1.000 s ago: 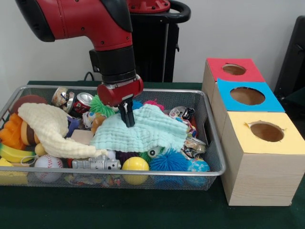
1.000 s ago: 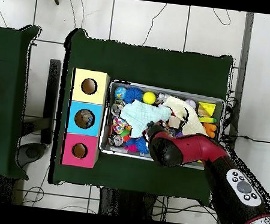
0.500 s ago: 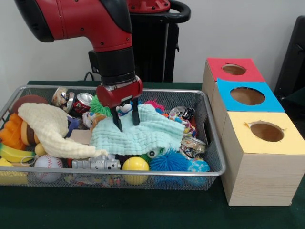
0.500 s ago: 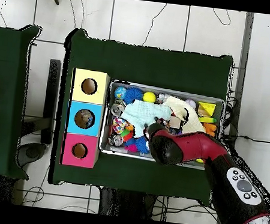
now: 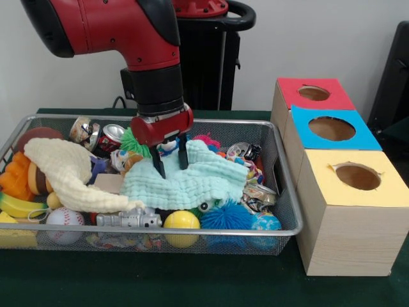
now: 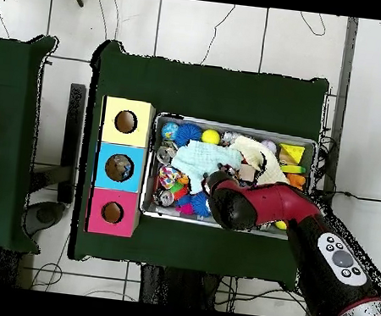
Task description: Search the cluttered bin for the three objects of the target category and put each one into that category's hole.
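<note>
A: Contents of the silver wire-mesh bin (image 5: 281,192), left side first?

B: Orange toy (image 5: 14,179) and yellow plastic banana (image 5: 19,206) at the left wall; a white baseball (image 5: 64,219) at the front. A pale yellow knitted cloth (image 5: 64,173) lies beside them. Behind it, two crushed drink cans (image 5: 99,135).

A: Middle?

B: A mint-green muslin cloth (image 5: 192,179), rumpled, spread over the centre of the bin. In front of it a grey toy figure (image 5: 131,220), a plain yellow ball (image 5: 181,220) and a spiky blue rubber ball (image 5: 227,216).

A: The robot?

B: The red and black arm (image 5: 137,38) comes down over the centre. Its gripper (image 5: 169,157) has the two black fingers (image 5: 183,152) spread apart, tips at the green cloth's upper edge, clamped on nothing. In the overhead view the arm (image 6: 260,209) covers the bin's middle and the gripper is partly visible.

A: Right side?

B: More crushed cans (image 5: 246,151) by the bin's right wall, a blue patterned ball (image 5: 265,222) at the front corner. Beside the bin, three wooden boxes in a row, each with a round hole: yellow-topped box (image 5: 354,176) nearest, blue-topped box (image 5: 332,128), red-topped box (image 5: 313,93) farthest.
</note>
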You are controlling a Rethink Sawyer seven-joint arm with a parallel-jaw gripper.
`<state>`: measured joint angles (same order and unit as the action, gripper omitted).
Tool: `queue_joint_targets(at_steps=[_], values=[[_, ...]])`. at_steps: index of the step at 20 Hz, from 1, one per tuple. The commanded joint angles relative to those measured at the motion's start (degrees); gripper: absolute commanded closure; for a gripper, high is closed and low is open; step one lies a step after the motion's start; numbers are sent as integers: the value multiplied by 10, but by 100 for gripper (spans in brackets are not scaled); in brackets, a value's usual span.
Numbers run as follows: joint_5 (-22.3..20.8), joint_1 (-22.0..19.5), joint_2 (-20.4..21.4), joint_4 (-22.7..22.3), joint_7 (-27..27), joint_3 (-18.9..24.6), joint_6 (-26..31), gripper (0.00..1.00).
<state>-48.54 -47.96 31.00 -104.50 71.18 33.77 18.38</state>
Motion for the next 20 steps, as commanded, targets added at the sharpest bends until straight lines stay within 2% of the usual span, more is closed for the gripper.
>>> queue_joint_targets(at_steps=[1, 2, 3, 16, 20], values=[[9, -1, -5, 65, 4, -25, 66, 0], [9, -5, -5, 63, 0, -22, 66, 0], [8, -8, -6, 61, -2, -19, 64, 100], [9, -15, -8, 55, -12, -10, 63, 100], [33, -29, 6, 44, -17, 9, 74, 100]])
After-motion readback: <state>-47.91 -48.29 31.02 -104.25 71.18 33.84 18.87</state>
